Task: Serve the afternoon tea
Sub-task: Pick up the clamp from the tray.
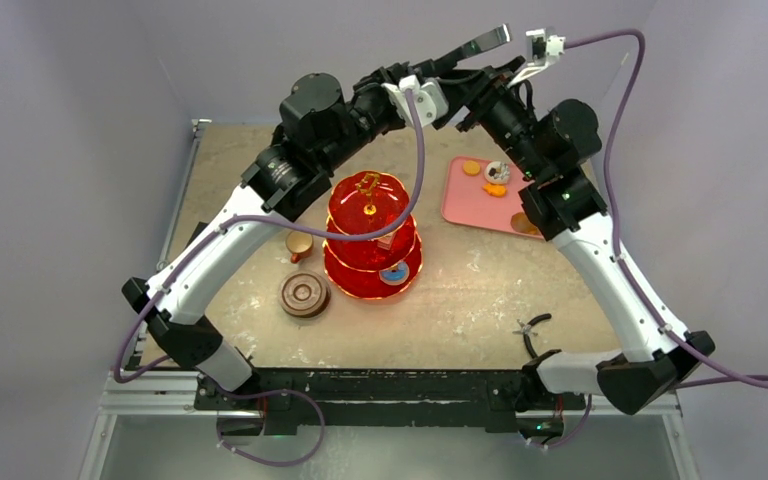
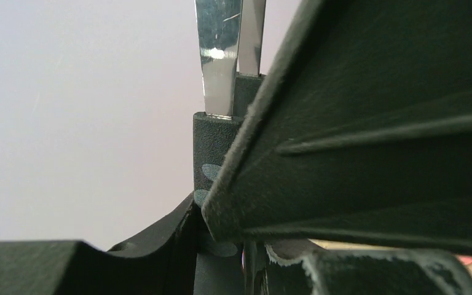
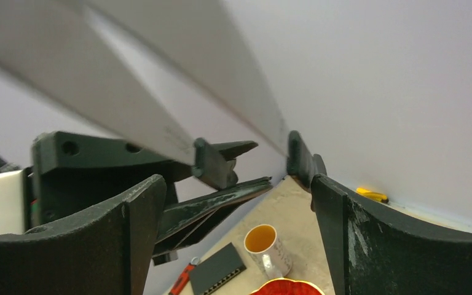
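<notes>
The red three-tier stand (image 1: 370,235) with a gold handle stands mid-table, a pastry (image 1: 394,272) on its bottom tier. Left of it are a white mug and a round brown wooden piece. The white mug of amber tea (image 3: 269,246) shows also in the right wrist view, beside the stand's top (image 3: 289,287). High over the back of the table, my left gripper (image 1: 438,78) (image 2: 221,258) is shut on tongs (image 2: 217,61) with silver arms and black ends. My right gripper (image 1: 475,85) (image 3: 236,184) stands open, its fingers either side of those tongs (image 3: 212,163).
A pink tray (image 1: 457,205) with more pastries (image 1: 497,172) lies at the back right. A small black tool (image 1: 533,332) lies near the front right. A black box (image 3: 217,269), a red tool (image 3: 181,279) and a yellow object (image 3: 372,195) lie near the walls.
</notes>
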`<action>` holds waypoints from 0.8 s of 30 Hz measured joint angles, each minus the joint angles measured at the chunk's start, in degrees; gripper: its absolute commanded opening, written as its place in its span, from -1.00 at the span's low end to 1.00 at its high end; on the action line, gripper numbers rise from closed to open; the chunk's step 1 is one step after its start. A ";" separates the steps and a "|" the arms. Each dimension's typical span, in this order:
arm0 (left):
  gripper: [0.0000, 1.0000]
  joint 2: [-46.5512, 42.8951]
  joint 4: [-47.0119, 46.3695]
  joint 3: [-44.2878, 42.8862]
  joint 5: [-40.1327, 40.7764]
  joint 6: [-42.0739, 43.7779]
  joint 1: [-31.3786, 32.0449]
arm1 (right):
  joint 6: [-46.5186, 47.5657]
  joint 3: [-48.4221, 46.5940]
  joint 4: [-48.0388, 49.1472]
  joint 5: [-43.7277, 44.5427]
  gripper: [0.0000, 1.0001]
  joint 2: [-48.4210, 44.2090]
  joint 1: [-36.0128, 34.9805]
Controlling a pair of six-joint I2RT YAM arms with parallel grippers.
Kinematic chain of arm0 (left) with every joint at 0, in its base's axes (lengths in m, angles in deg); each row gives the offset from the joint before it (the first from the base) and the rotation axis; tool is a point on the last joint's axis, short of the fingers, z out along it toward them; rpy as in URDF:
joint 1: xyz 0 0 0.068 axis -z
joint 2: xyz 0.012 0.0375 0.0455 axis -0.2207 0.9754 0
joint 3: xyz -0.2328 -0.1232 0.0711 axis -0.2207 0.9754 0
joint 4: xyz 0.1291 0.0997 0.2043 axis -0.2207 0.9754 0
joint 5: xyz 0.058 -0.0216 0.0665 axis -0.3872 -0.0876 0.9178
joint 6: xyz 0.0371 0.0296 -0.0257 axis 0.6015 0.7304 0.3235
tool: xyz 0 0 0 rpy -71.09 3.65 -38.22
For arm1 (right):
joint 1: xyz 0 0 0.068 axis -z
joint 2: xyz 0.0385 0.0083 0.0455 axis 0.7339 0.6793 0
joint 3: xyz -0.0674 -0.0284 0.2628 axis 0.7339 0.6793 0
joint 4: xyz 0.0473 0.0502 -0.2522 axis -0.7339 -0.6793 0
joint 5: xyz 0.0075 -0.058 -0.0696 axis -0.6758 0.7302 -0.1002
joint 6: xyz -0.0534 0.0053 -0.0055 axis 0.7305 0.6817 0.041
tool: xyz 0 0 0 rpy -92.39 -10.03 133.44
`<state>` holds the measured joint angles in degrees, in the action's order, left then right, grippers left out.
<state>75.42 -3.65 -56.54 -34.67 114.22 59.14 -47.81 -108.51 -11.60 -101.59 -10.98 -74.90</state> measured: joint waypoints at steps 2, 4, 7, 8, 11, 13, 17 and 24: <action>-1.00 -0.20 -0.46 0.59 0.07 0.20 -0.09 | -0.33 0.00 0.26 1.36 0.67 0.81 -0.07; -1.00 -0.39 -0.48 1.18 0.07 0.46 -0.09 | -0.63 -0.09 0.52 2.56 0.65 1.40 -0.07; -1.00 -0.63 -0.57 2.16 0.04 0.50 -0.07 | -1.07 -1.03 0.46 3.98 0.59 2.40 -0.13; -1.00 -0.76 -0.76 2.60 0.04 0.52 -0.07 | -1.22 -1.77 0.44 4.11 0.55 2.95 -0.22; -1.00 -0.85 -0.96 3.19 0.07 0.52 -0.09 | -1.40 -4.00 0.28 4.50 0.43 4.44 -0.59; -0.94 -0.85 -1.66 3.43 0.09 0.55 -0.09 | -1.36 -4.68 -0.09 5.05 0.34 4.83 -0.83; -0.70 -1.16 -2.01 3.67 0.11 0.55 -0.09 | -1.44 -4.66 -1.51 6.29 0.25 4.79 -0.92; 0.04 -1.31 -2.43 3.67 0.11 0.55 -0.09 | -1.38 -4.66 -4.81 7.17 0.15 4.85 -0.92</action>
<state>74.10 -6.07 -52.87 -34.56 114.76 59.05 -49.19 -113.17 -16.41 -94.42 -6.12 -75.81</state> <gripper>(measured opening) 0.432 0.600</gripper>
